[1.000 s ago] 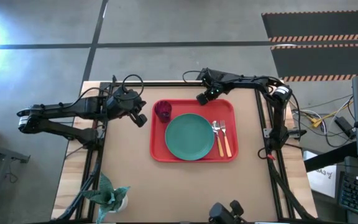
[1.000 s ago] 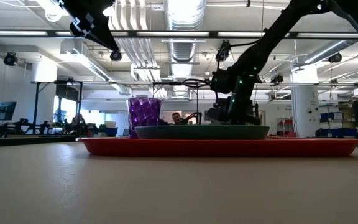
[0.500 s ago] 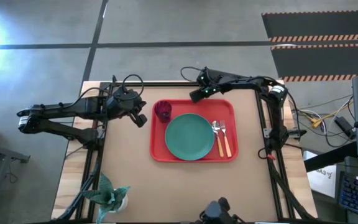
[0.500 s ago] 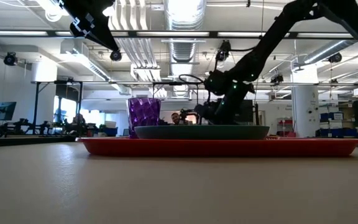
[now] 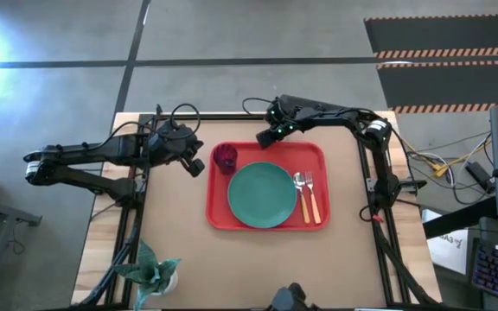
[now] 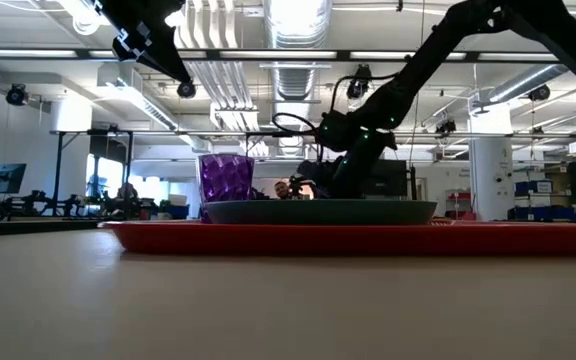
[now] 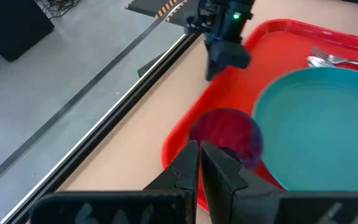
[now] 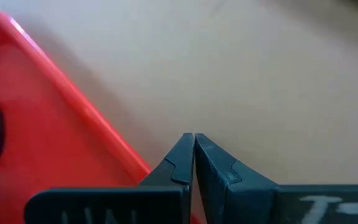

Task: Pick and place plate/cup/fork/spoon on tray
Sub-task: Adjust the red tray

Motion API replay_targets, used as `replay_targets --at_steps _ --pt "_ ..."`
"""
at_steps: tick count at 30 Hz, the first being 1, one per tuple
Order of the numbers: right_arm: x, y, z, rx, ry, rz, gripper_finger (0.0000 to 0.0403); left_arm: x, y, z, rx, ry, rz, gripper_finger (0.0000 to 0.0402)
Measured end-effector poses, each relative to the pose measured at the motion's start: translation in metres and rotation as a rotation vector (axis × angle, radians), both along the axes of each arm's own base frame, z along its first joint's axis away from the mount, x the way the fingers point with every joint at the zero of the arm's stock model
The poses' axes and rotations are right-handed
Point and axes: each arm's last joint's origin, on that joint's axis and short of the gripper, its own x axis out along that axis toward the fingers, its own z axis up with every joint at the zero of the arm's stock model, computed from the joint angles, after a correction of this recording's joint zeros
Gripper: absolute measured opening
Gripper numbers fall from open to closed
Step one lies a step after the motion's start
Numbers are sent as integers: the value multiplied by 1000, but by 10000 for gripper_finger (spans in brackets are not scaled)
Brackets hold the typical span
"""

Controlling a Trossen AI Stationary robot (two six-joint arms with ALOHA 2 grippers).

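Since a second ago, the red tray point(image 5: 267, 194) has slid a little toward the left arm's side, and the right tool point(image 5: 264, 139) has swung along the tray's far rim to about its middle.

From where I stand the tray is the landmark. At its near-left, well off it on the table point(image 5: 188, 259), stands a pale green potted plant point(image 5: 152, 272). On the tray sits the teal plate point(image 5: 262, 195), and just beside the plate on the right-arm side lie the spoon point(image 5: 302, 193) and fork point(image 5: 313, 193), side by side with orange handles pointing nearward. In the tray's far-left corner stands the purple cup point(image 5: 224, 156). The left tool point(image 5: 196, 165) hangs just off the tray's left rim near the cup, fingers pressed together on nothing; the right tool, likewise pinched shut and empty, sits at the far rim.

Everything already appears to be on the tray. I'd judge the tray stiff, light and slippery on this table, best taken by its raised rim; the cutlery looks thin and hard to pinch, handles the likelier hold.

The overhead and left wrist views show the fork and spoon, which the table-level view hides behind the plate; that level view shows the cup point(image 6: 226, 180) upright, and the left wrist view shows the right tool point(image 7: 225, 53) down at the rim.
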Motion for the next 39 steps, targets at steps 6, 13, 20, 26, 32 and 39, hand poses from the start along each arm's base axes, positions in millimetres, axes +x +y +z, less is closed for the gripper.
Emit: replay_targets --at_steps 6,13,20,26,32,39 --pt "-3 17 36 1 -38 62 8 0 0 -5 -2 14 0 0" --pt "-2 28 30 11 7 83 8 -1 0 -19 -26 41 16 0" --pt "1 20 21 -23 -7 61 8 0 0 -16 -31 36 -2 0" --pt "14 7 14 -7 -61 63 8 -1 -1 4 9 -2 -32 0" --pt "23 7 11 34 -88 100 8 -6 -1 12 16 -35 -33 0" --pt "29 17 10 41 -76 124 8 -7 -1 11 15 -36 -33 0"
